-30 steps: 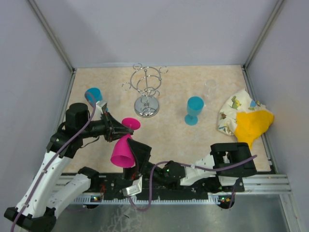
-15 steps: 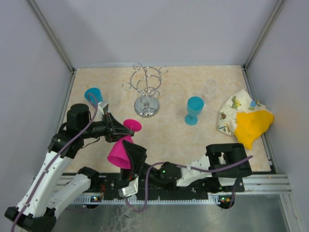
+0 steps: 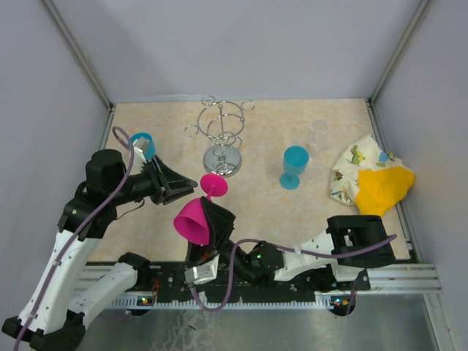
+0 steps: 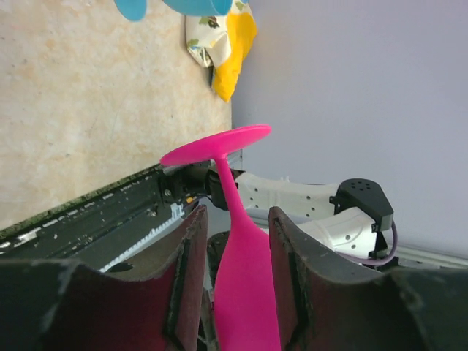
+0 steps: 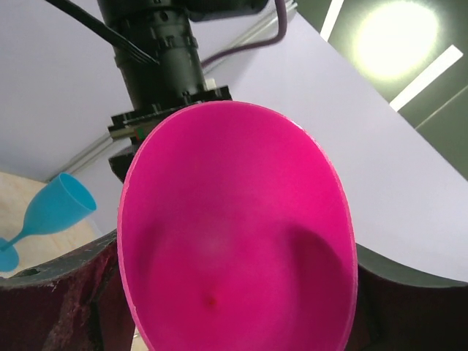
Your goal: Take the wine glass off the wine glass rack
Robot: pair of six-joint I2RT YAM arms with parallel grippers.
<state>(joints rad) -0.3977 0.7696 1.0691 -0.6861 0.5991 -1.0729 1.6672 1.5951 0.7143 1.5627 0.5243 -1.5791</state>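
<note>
Only the right arm holds the pink wine glass (image 3: 193, 222): left gripper (image 4: 232, 219) open around stem, right gripper (image 5: 238, 252) clamping bowl.

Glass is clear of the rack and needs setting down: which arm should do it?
Right, probably: right gripper clamps the wine glass at the bowl; left gripper merely flanks the stem.

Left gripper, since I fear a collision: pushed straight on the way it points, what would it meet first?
The left gripper has the pink wine glass between its fingers. Past that, the right arm's white link lies in line and looks like the first contact, though depth is unclear.
</note>
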